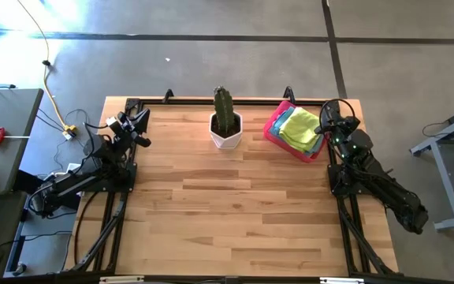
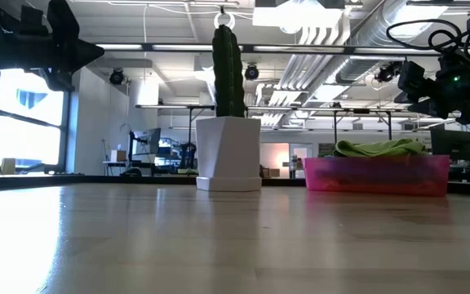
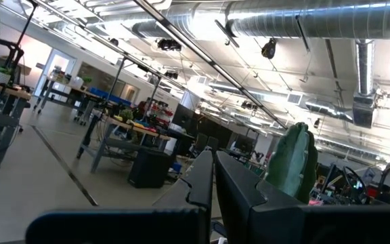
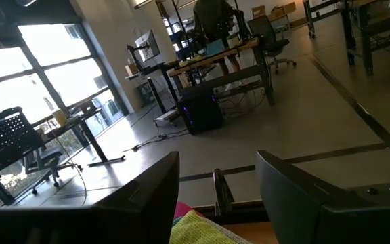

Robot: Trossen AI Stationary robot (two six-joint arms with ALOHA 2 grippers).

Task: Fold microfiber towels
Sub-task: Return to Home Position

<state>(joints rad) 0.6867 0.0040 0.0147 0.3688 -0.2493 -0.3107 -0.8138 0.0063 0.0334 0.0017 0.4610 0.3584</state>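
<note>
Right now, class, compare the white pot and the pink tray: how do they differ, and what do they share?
The pot is white and tall; the tray is pink and low. The pot holds a cactus; the tray holds towels. Both stand at the table's far edge.

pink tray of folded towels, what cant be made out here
- High view: the top lime green microfiber towel covers the others; only their edges show, so no count.
- Low view: the wall of the pink rectangular plastic tray hides everything under that towel.
- Right wrist view: the bottom edge cuts that towel off.
</note>
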